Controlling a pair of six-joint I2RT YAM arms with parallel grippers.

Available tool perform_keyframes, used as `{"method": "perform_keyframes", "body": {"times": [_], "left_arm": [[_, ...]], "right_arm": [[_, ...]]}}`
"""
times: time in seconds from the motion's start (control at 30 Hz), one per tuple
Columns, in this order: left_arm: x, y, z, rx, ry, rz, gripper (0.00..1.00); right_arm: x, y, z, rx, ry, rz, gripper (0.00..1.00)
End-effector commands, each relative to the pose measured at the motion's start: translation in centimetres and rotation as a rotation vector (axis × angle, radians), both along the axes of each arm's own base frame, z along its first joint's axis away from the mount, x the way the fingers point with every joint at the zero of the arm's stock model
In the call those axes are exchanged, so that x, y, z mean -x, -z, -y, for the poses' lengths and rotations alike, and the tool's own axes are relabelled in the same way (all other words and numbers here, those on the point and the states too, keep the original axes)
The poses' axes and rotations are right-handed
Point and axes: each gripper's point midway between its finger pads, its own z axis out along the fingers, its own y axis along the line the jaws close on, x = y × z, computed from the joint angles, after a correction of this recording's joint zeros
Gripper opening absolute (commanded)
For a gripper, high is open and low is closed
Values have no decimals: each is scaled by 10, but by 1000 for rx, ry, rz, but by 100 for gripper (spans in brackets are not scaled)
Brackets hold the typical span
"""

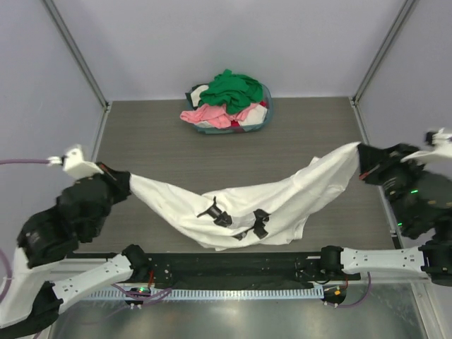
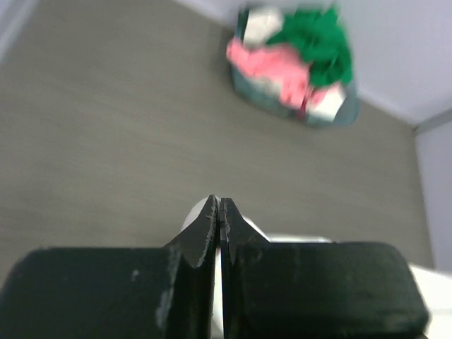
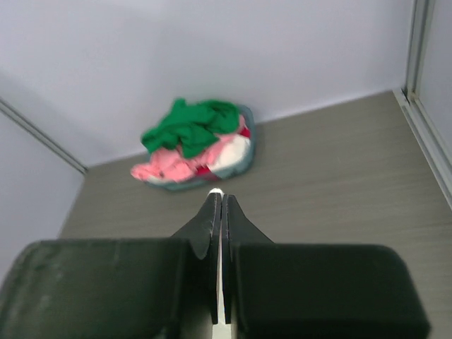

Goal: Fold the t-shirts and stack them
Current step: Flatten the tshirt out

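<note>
Now the left gripper (image 1: 126, 181) and right gripper (image 1: 361, 164) each pinch one end of the white shirt (image 1: 282, 201), which sags over the counter (image 1: 169, 145). Best to pull apart evenly, then lower it flat.

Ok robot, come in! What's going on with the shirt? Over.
Both jaws shut, one on each end of the white shirt. Shirt stretched between them, sagging in the middle. Nothing in the way.

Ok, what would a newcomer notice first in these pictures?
A white t-shirt hangs in a sagging arc across the near side, its ends pinched in the shut left pincer and right pincer. At the table's far edge sits a basket heaped with a green t-shirt and a pink t-shirt.
</note>
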Motion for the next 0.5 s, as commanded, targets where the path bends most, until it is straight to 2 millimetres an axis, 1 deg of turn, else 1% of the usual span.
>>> {"method": "perform_keyframes", "body": {"times": [0.0, 0.03, 0.07, 0.1, 0.13, 0.17, 0.2, 0.23, 0.27, 0.3, 0.33, 0.37, 0.4, 0.43, 0.47], "left_arm": [[7, 83, 40, 142, 62, -223, 0], [12, 131, 57, 116, 105, -351, 0], [15, 148, 67, 132, 130, -402, 0], [18, 170, 75, 144, 128, -471, 0], [22, 186, 81, 134, 137, -526, 0], [30, 210, 89, 115, 168, -606, 1], [31, 223, 93, 69, 174, -657, 7], [32, 230, 96, 39, 188, -682, 10], [33, 233, 99, 4, 204, -701, 15], [32, 235, 101, -23, 213, -714, 22], [30, 239, 102, -83, 226, -735, 37], [26, 237, 105, -98, 232, -733, 44], [19, 228, 108, -104, 236, -702, 51], [13, 228, 112, -125, 240, -695, 60], [4, 222, 118, -138, 260, -657, 63]], "right_arm": [[-1, 80, 1, -63, 94, -78, 1], [2, 98, -5, -140, 57, -106, 1], [2, 115, -14, -123, 38, -130, 1], [2, 144, -27, -59, 28, -163, 1], [3, 159, -37, -35, 6, -195, 1], [5, 181, -51, -13, -21, -247, 1], [6, 195, -60, 23, -33, -281, 1], [7, 205, -67, 56, -40, -306, 1], [8, 223, -80, 124, -43, -352, 1], [8, 234, -80, 178, -28, -377, 1], [9, 241, -81, 202, -14, -397, 1], [8, 253, -86, 265, 8, -424, 1], [9, 264, -83, 277, 35, -452, 1], [10, 272, -84, 294, 42, -470, 1], [10, 278, -85, 302, 48, -480, 1]]}}
